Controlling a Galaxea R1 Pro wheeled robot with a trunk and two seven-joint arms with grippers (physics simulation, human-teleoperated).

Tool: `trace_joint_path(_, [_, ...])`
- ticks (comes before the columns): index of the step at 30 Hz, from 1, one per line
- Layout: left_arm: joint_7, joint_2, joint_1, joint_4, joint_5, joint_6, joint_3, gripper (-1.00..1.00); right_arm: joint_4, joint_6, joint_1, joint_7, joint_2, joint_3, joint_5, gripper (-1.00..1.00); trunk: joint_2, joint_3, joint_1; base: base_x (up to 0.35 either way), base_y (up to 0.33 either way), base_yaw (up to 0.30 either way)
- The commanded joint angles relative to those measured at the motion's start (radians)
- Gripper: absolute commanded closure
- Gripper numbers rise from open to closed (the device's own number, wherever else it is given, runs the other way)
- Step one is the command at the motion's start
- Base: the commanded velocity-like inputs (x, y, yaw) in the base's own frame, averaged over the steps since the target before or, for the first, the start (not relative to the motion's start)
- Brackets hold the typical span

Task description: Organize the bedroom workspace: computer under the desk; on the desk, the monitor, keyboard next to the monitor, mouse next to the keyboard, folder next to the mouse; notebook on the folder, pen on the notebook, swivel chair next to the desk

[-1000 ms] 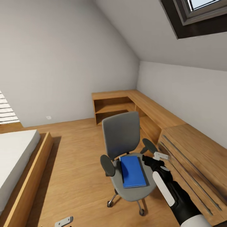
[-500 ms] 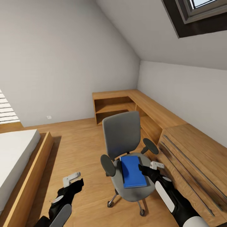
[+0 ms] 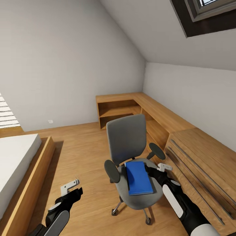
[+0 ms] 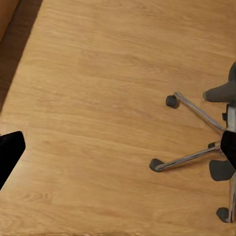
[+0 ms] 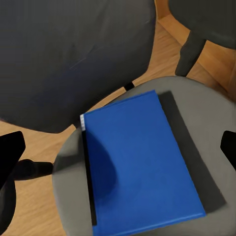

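Right gripper [image 3: 161, 168]: jaws spread, empty, poised just beside right edge of folder [image 3: 139, 178]. Left gripper [image 3: 70, 186]: jaws spread, empty, over bare wood floor [image 3: 82, 150], well apart from chair. Folder lies flat on seat of swivel chair [image 3: 127, 139], dark spine edge toward left armrest [image 3: 112, 171]. Right armrest [image 3: 156, 151] close behind right gripper. Chrome star base [image 4: 196, 132] and castors on floor. Low wood cabinets [image 3: 183, 144] along right wall, near chair. Bed [image 3: 16, 164] at left. Skylight [image 3: 209, 13] overhead.
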Motion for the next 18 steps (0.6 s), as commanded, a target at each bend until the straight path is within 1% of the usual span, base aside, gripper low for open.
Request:
trace_joint_path(1, [0.009, -0.004, -0.001, 0.012, 0.002, 0.002, -0.02, -1.0, -0.002, 0.002, -0.001, -0.01, -0.002, 0.004, -0.01, -1.0, -0.008, -0.004, 0.004, 0.0, 0.0, 0.0])
trace_joint_path(5, [0.01, -0.005, -0.001, 0.018, 0.001, 0.001, -0.026, -1.0, -0.002, 0.002, -0.001, -0.01, -0.002, 0.003, -0.01, -1.0, -0.036, -0.017, 0.019, 0.0, 0.0, 0.0])
trace_joint_path(18, [0.01, -0.006, -0.001, 0.019, -0.003, -0.001, -0.028, -1.0, -0.002, 0.0, -0.001, -0.009, -0.002, 0.003, -0.01, -1.0, -0.127, -0.058, 0.069, 0.0, 0.0, 0.0])
